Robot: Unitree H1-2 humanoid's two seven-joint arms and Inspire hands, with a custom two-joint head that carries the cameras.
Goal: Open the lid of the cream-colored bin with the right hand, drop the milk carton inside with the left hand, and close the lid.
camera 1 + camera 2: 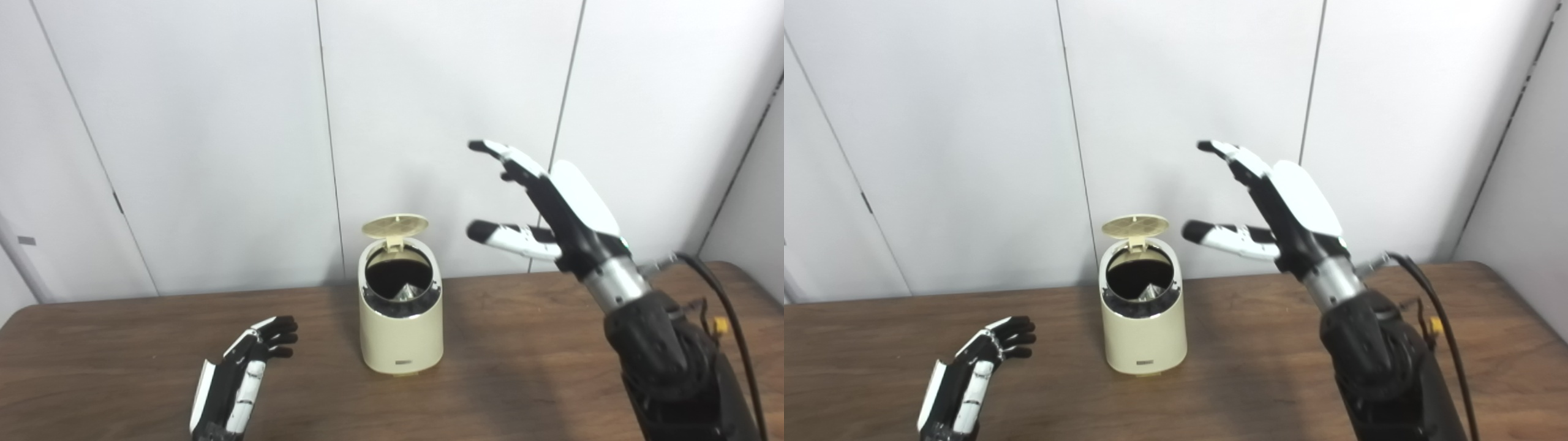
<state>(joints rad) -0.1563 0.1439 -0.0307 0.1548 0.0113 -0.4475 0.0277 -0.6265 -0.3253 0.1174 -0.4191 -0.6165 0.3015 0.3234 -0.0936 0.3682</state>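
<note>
Left eye view first, reading from the left: the left hand (239, 373) lies low over the wooden table (527, 380), near the front edge, its arm coming up from the bottom of the picture. The palm side faces right, the fingers (278, 335) reach away toward the wall and curl slightly at the tips, and they are held close together with nothing in them — it holds nothing. Just to its right, well clear of the fingertips, stands the cream-colored bin (401, 331), upright near the middle of the table. Its lid (395, 225) is hinged at the back and tipped up wide, underside showing, so the dark mouth of the bin is open to the camera. Inside that mouth a pale, peaked shape shows — the milk carton (407, 290), mostly sunk below the rim, only its top visible. Farther right, the right hand (551, 208) is raised well above the table, higher than the lid and off to its right, touching neither bin nor lid. Its fingers stretch up and to the left, the thumb (508, 236) juts out below them toward the bin, and the wide gap between them is unfilled. A black cable (729, 324) runs down beside the right forearm. Pale wall panels (202, 122) stand behind everything, and nothing lies between either hand and the bin.
</note>
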